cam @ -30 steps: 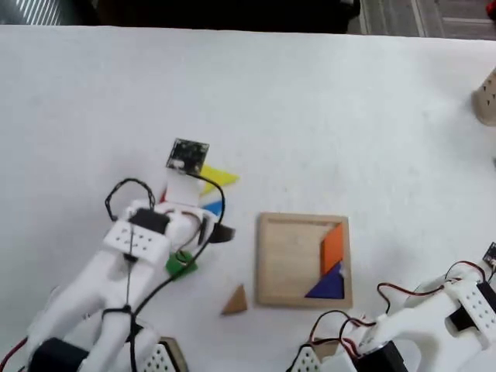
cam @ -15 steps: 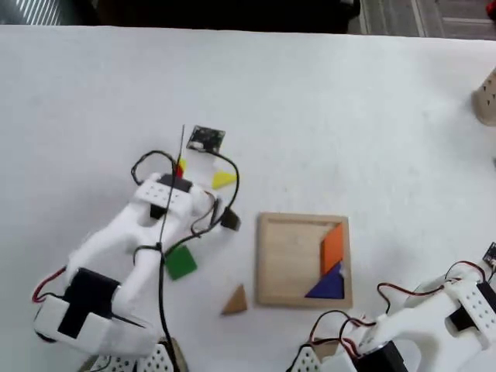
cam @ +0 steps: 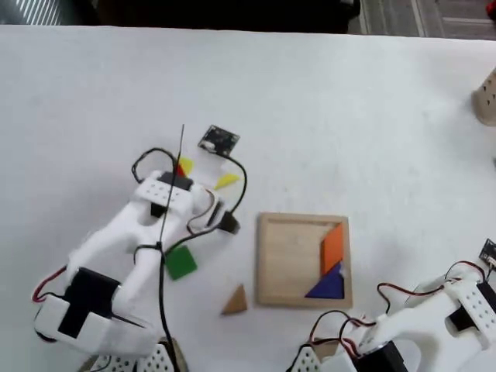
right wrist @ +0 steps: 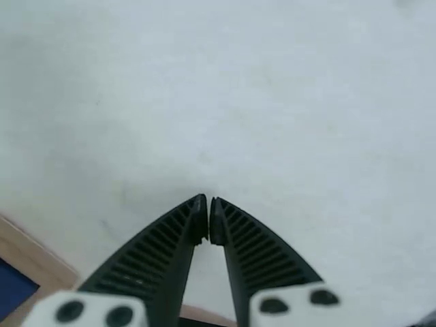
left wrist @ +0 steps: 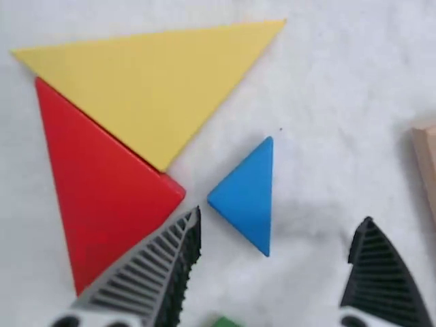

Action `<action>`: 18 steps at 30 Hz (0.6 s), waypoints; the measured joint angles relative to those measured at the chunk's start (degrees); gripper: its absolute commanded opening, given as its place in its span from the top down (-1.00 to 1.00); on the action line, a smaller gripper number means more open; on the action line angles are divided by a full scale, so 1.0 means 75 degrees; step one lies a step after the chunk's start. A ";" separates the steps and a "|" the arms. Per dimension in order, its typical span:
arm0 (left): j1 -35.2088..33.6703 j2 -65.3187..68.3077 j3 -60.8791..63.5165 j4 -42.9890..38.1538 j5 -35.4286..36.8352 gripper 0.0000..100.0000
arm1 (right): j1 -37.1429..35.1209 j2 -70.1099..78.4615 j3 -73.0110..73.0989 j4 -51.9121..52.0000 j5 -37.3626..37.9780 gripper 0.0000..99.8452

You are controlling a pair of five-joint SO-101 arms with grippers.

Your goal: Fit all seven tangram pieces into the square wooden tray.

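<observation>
White table [cam: 325,101], beige perforated block [cam: 486,97] at its right edge. Square wooden tray [cam: 287,260] front-centre, orange piece [cam: 332,246] and dark blue triangle [cam: 328,284] against its right wall; tan triangle [cam: 235,300] and green square [cam: 180,262] to its left. Left gripper [left wrist: 281,225] spread wide near small blue triangle [left wrist: 248,194], beside yellow triangle [left wrist: 157,82] touching red triangle [left wrist: 102,184]. Right gripper [right wrist: 208,208] pinched together.

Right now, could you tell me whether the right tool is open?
No, the right tool is shut, with nothing held, above the white table.

A white table [cam: 310,93] (evenly lit) meets a dark strip [cam: 232,12] along its far edge.
</observation>
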 measured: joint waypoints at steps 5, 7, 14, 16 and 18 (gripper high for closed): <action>0.0000 0.0000 0.0000 -0.0012 0.0000 0.31 | -0.0023 0.0000 0.0000 0.0000 0.0047 0.97; 0.0000 0.0059 -0.0070 -0.0012 0.0000 0.31 | -0.0152 -0.0012 0.0059 -0.0023 0.0059 0.97; 0.0000 0.0070 -0.0211 -0.0023 0.0000 0.31 | -0.0281 -0.0012 0.0234 0.0047 0.0680 0.97; 0.0000 0.0070 -0.0211 -0.0023 -0.0059 0.31 | -0.0328 -0.0012 0.0270 0.0082 0.0774 0.97; 0.0000 0.0070 -0.0211 -0.0211 -0.0387 0.31 | -0.0539 -0.0012 0.0305 0.0082 0.0809 0.97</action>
